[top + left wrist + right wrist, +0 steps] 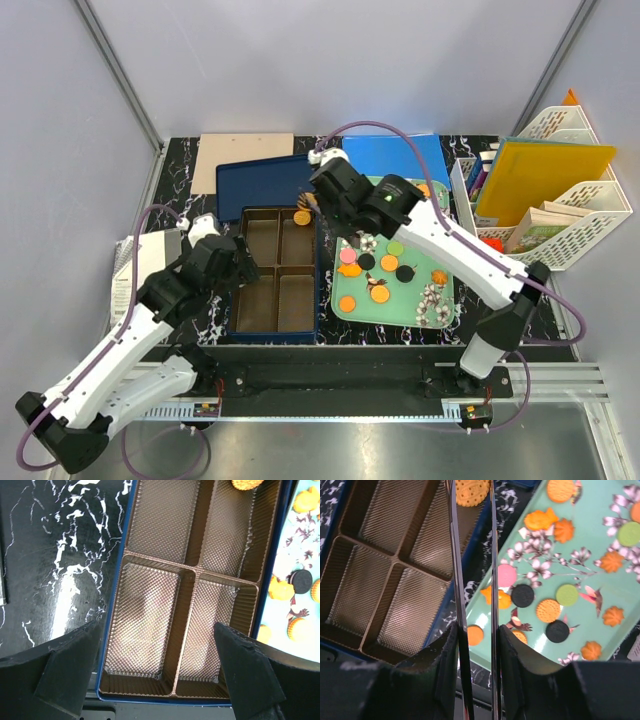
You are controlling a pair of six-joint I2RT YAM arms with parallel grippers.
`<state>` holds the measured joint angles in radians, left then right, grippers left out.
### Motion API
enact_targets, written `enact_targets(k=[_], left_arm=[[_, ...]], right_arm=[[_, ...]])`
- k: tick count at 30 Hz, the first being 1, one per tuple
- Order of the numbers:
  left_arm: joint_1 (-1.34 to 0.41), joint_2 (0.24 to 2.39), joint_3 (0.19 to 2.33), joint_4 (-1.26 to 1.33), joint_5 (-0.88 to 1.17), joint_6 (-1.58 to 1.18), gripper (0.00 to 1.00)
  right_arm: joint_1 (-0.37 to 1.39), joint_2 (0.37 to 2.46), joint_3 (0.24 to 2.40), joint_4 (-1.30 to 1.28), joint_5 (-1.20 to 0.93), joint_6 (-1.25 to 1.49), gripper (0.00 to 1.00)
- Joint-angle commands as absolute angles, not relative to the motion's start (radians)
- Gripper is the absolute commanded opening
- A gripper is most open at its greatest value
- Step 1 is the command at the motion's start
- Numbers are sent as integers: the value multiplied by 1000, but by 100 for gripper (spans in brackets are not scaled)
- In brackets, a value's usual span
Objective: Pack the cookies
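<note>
1. Black marbled counter carries a blue box with four gold compartments at the centre of the top view. A mint-green tray lies just to its right.
2. State of right pincer: its two long thin blades stand one cookie-width apart, against both sides of one orange cookie. I read this as gripped, not yet let go.
3. That cookie is at the box's upper-right compartment, near its top edge. I see nothing in the other three compartments.
4. State of left pincer: fingers wide apart, holding nothing, over the box's left edge.
5. Another orange cookie lies in the box's upper-right compartment; the rest lie flat across the tray, mostly orange, some black, green and pink. In the top view they are to the right of the right pincer and well apart from the left arm.
6. Judgement: release here. The right arm is nearer the tray, so it should fetch the next one.
</note>
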<state>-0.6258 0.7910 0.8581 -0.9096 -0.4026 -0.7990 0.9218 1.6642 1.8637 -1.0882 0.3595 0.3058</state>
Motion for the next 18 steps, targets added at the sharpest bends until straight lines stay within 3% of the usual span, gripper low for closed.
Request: enact_targets(k=[1,6,7,10,18], left_arm=[[-626,766,885,-928,-443,-825,99],[-627,753,876,-930,-437,-819,99],[-626,758,873,-930,-437,-818,99],[-626,771,877,-928,-436,-816,99],[-627,825,896,-908,-426,-798,99]], right_arm=[[971,1741,1937,-1077,333,285,33],[983,1770,1914,-1068,302,282,36],[983,1773,1904,-1068,305,281,44],[983,1763,1893,-1066,331,287,58],[979,1697,1852,-1075,463,288,64]])
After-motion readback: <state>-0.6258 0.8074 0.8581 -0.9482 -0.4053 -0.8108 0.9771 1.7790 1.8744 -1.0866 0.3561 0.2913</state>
